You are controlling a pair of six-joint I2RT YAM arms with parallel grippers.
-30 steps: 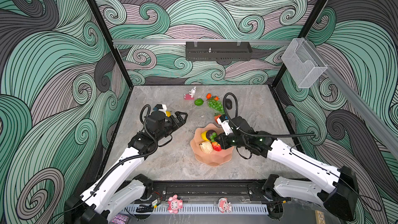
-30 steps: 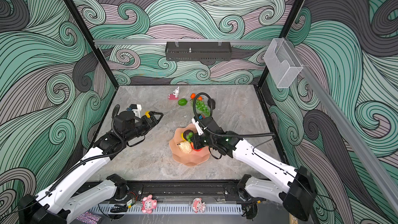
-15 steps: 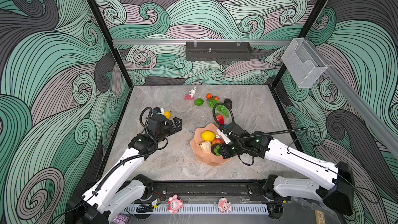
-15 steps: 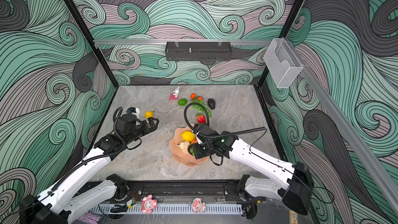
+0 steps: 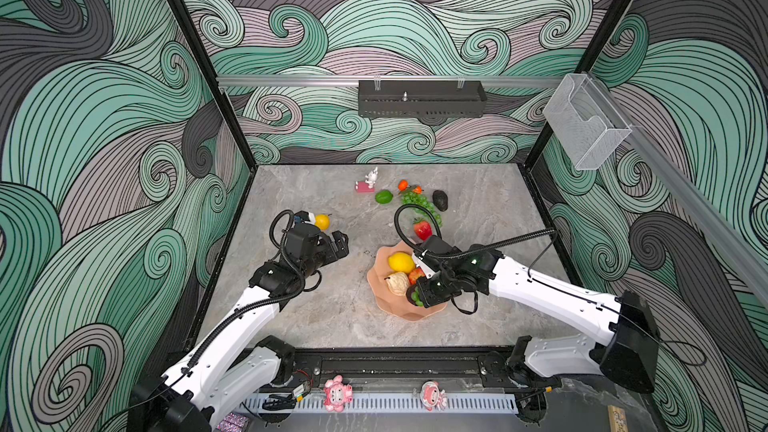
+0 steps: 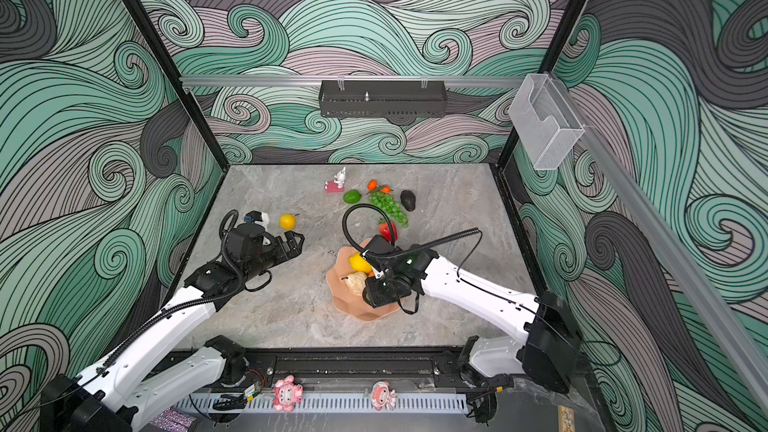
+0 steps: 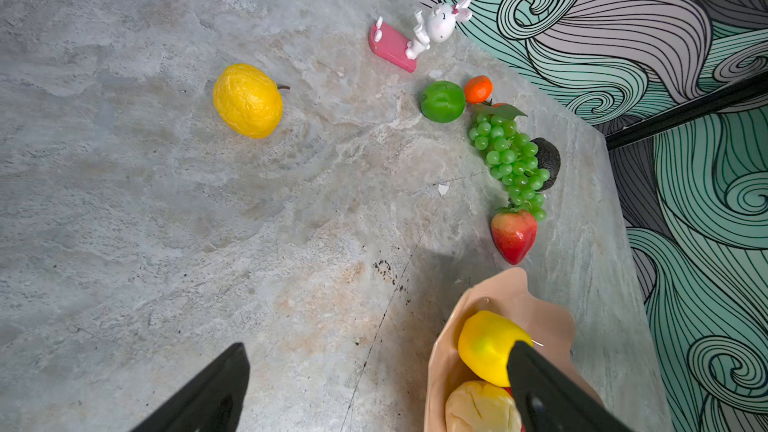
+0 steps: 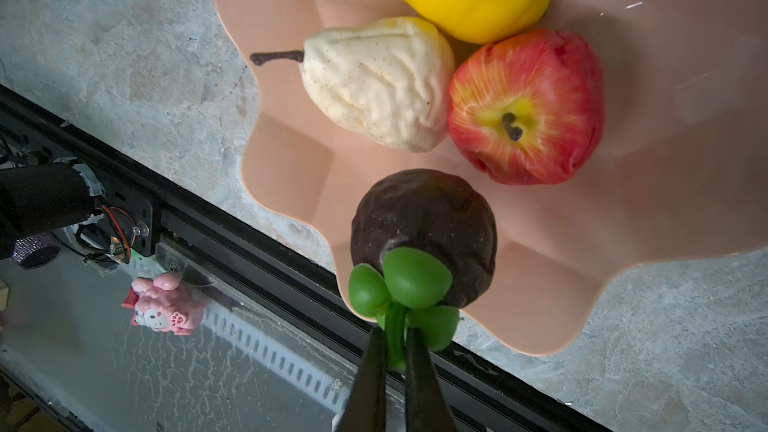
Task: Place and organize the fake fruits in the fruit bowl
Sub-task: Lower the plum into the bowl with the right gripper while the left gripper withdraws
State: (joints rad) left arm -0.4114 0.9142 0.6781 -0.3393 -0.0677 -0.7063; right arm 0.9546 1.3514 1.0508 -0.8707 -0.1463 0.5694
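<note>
**Front edge.** A black metal front rail (image 5: 399, 365) has two pink cartoon dolls (image 5: 337, 393) in front of it. Just behind it lies the grey marble-patterned table (image 5: 332, 317).

**Bowl.** The shallow salmon-pink fruit bowl (image 5: 397, 310) has a wavy, flower-like rim. Its nearest scallops lie close to the table's front edge. Inside, three pieces touch one another:
- a smooth yellow plastic lemon (image 5: 401, 262) on the far side;
- a cream, knobbly pear-shaped fruit (image 8: 374, 85) with a dark stalk;
- a red apple (image 8: 525, 105) streaked with yellow.

**Grippers.** The right gripper (image 8: 395, 351) is pinched tight on the green stem of a dark brown round fruit (image 8: 424, 218) with green leaf lobes. It holds the fruit over the bowl's near part; whether the fruit rests on the bowl floor cannot be told. The left gripper (image 7: 374, 388) hangs with its jaws spread wide and empty, near the bowl's left rim. Bare slab runs from there to the front-left corner.

**Middle ground.** A glossy red strawberry (image 5: 422, 229) lies just beyond the bowl's far rim. A rough-skinned yellow fruit (image 7: 248, 100) sits alone beside the left wrist.

**Far ground.**
- A green grape bunch (image 7: 509, 160) reaches the strawberry's leafy top.
- A dark avocado (image 5: 440, 200) lies just beside the grapes.
- A green lime (image 7: 442, 101) and a small orange (image 7: 478, 89) lie close together.
- A pink-and-white rabbit figurine (image 7: 432, 29) stands nearest the patterned back wall (image 5: 374, 147), with a narrow bare strip of table between.
</note>
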